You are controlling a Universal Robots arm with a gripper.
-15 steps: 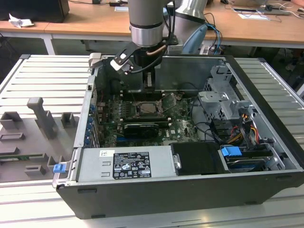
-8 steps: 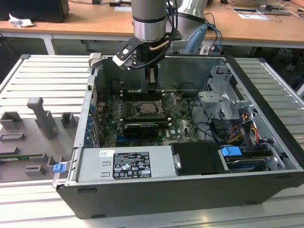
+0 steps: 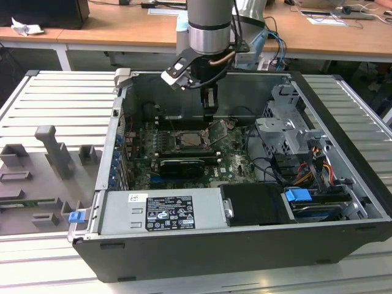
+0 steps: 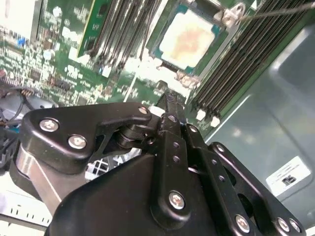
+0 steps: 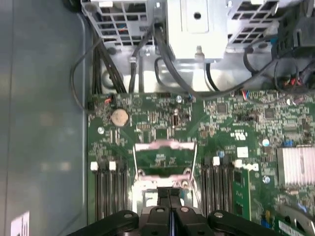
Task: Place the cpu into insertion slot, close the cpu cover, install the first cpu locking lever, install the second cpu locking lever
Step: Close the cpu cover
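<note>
In the exterior view my arm [image 3: 208,24] reaches down into the open computer case [image 3: 245,257]. The case lies on its side on the ribbed tabletop [image 3: 55,92], so the green board [image 3: 236,162] faces up at me. My fingers [image 3: 209,116] hang just above that board, close beside the insertion slot [image 3: 190,139] and the cpu cover [image 3: 218,129], which stands tilted up on its hinge. In the second wrist view the cpu [image 4: 189,38] lies flat in the insertion slot [image 4: 158,42], pale face up inside the dark rim, so I judge the placing done. My fingers [image 4: 170,101] are pressed together with nothing between them, their tip aimed near the socket's edge. I take it they are closed to act as one blunt pusher rather than a clamp. In the first wrist view the cpu cover [image 5: 165,146] is raised off the socket, with board showing through its window, straight ahead of my closed fingers [image 5: 170,209].
</note>
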